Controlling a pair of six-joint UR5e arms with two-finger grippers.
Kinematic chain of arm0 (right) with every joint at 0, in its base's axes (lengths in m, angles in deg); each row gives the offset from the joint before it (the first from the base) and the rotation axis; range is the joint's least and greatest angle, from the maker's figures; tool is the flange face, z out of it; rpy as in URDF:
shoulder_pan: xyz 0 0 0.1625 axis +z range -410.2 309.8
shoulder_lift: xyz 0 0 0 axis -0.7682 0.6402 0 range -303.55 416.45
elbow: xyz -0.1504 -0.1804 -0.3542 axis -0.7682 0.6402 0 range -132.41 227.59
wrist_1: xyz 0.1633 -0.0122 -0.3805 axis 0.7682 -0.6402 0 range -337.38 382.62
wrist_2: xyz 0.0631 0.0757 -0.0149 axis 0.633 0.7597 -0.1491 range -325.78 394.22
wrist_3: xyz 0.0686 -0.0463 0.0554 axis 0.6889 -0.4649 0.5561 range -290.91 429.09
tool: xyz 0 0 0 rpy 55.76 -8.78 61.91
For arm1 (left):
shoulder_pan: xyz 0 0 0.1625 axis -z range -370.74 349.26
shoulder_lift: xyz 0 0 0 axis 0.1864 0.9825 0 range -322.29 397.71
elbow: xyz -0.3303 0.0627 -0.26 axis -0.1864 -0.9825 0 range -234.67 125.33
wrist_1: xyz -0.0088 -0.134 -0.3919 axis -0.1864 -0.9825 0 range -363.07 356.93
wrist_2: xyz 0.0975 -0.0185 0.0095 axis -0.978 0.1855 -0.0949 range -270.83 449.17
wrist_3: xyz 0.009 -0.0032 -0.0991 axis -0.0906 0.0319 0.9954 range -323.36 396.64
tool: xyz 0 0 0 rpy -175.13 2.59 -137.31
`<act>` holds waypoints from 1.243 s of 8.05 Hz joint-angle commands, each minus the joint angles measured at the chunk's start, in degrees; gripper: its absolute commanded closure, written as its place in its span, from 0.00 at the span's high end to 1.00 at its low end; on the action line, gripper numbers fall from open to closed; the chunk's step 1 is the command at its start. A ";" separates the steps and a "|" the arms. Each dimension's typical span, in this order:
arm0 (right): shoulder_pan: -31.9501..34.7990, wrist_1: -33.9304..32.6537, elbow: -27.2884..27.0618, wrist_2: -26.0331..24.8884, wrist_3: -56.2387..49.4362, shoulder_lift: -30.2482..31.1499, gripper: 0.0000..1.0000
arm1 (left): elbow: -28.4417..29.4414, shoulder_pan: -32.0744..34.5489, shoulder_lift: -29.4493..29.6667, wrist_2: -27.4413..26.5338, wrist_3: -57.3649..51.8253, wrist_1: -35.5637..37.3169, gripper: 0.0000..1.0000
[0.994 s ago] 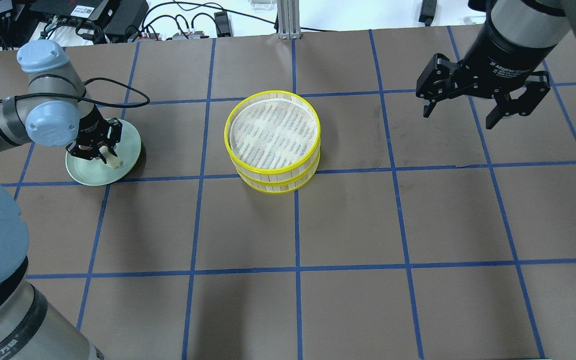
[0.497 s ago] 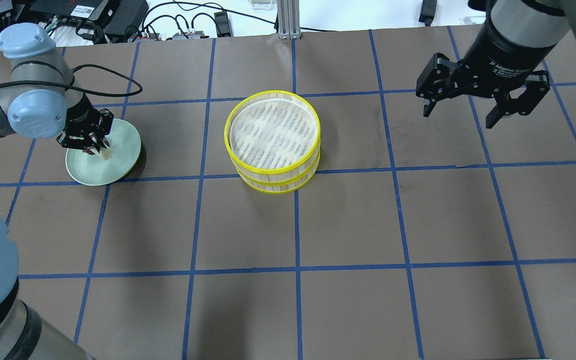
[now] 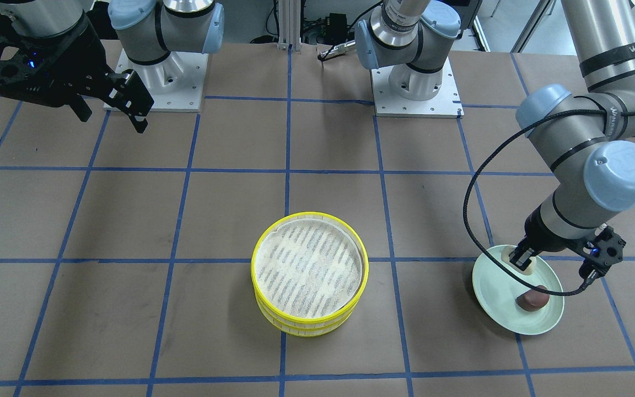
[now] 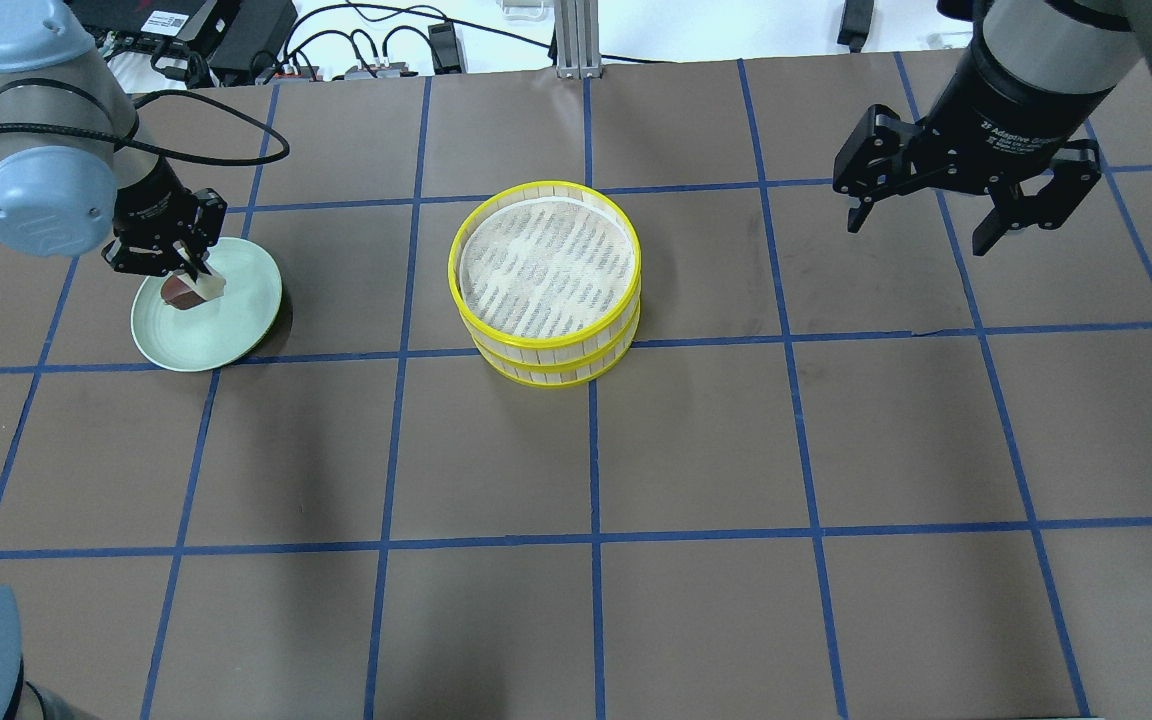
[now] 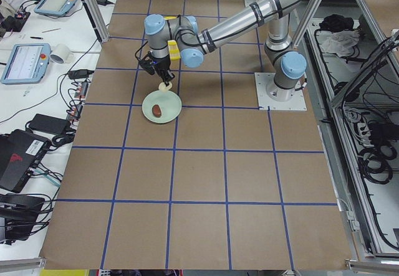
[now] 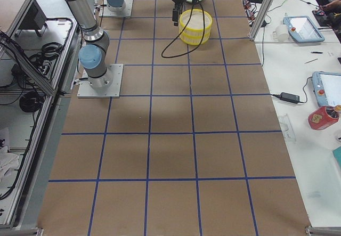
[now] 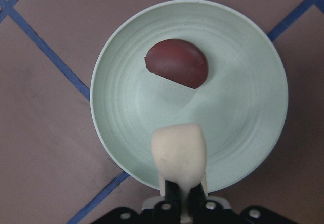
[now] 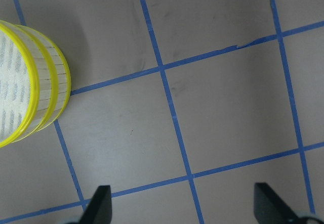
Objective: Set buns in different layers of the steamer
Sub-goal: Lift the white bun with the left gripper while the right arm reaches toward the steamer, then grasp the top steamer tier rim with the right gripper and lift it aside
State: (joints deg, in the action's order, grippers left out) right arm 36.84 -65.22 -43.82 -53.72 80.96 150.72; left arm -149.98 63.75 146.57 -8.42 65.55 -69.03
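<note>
**Left end effector** [image 3: 519, 258]: fingers are closed on the cream-white bun [image 7: 178, 153]. The bun is held by one end and hangs above the robot-side rim of the pale green plate [image 7: 243, 133].

**Dark reddish-brown bun** [image 7: 177, 63]: lies on the plate, apart from the held bun.

**Plate**: rests on the desk [image 4: 696, 450], toward the left end edge from the steamer and well short of that edge.

**Steamer** [image 4: 556, 345]: stands about mid-length of the desk, nearer the operators' long edge than the robot's. Two layers are stacked. The upper layer [image 3: 317, 315] shows only its striped liner. The inside of the lower layer [image 3: 309, 330] is hidden.

**Right end effector** [image 4: 916, 235]: jaws are spread wide and hold nothing. It hangs above the desk, toward the right end edge from the steamer and well apart from it.
</note>
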 commanded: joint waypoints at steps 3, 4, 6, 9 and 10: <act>0.67 -0.84 2.10 0.13 3.67 -3.45 1.00 | 0.38 10.04 -3.21 0.48 6.41 -1.18 0.00; 4.50 -4.67 3.24 0.05 8.21 -7.48 1.00 | 0.47 10.67 -3.74 1.52 6.77 -1.62 0.00; 14.26 -13.28 3.61 -3.10 17.44 -16.35 1.00 | 0.91 10.58 -4.62 2.50 6.68 -2.68 0.00; 18.95 -22.17 3.26 -3.12 21.71 -24.81 0.99 | 1.00 10.50 -5.06 2.50 6.59 -3.74 0.00; 19.04 -24.72 2.91 -3.03 21.53 -27.35 0.97 | 1.09 10.50 -5.15 2.59 6.59 -3.74 0.00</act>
State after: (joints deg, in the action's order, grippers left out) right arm 54.39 -84.96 -40.44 -56.71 101.66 128.28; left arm -149.00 74.25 141.56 -5.93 72.15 -72.64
